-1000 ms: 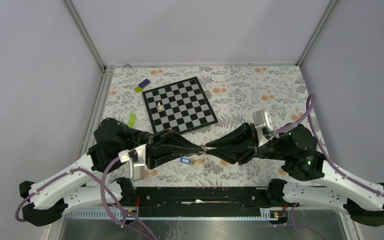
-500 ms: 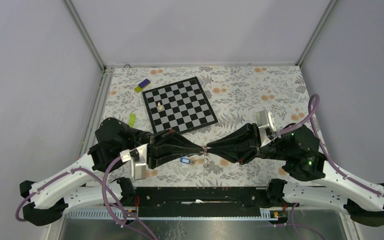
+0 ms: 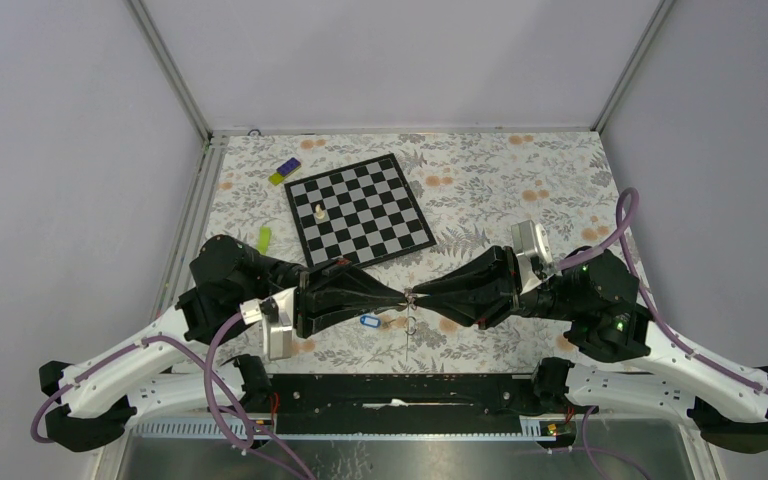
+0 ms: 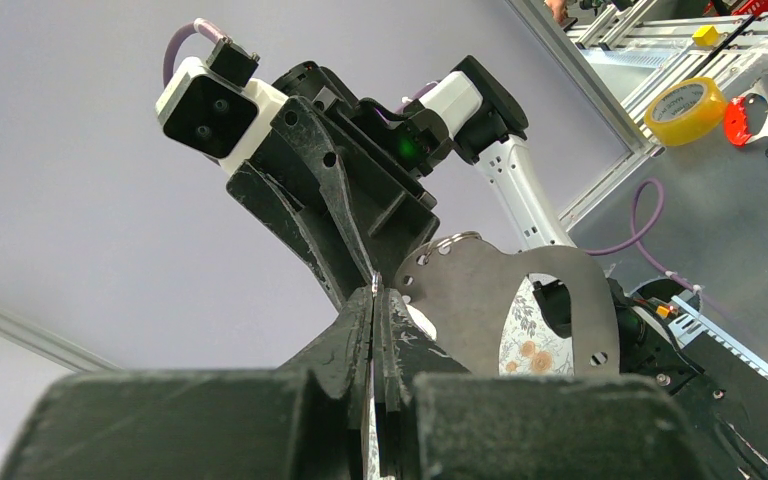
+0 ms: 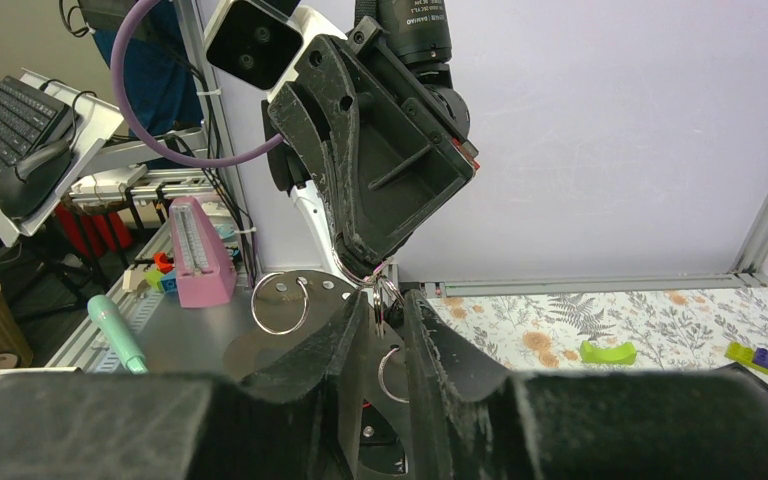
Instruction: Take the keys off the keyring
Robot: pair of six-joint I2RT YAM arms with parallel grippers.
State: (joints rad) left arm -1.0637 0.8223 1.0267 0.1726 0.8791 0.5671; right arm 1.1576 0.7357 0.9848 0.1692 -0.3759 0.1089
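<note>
Blue tag lies on the table, its label unreadable.

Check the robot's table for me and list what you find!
Surface: flower-patterned table.
Job's things: keyring up where the arms' tips meet; flat metal plate hangs by it; blue tag just left of them.
Clutter: chessboard with one white piece; green bit; purple-and-yellow block.
Grippers: left gripper shut at the ring; right gripper jaws slightly apart around it, grip unclear.
Cables: purple cables loop off both arms, away from the keyring.
Surroundings: grey walls, metal frame posts.
</note>
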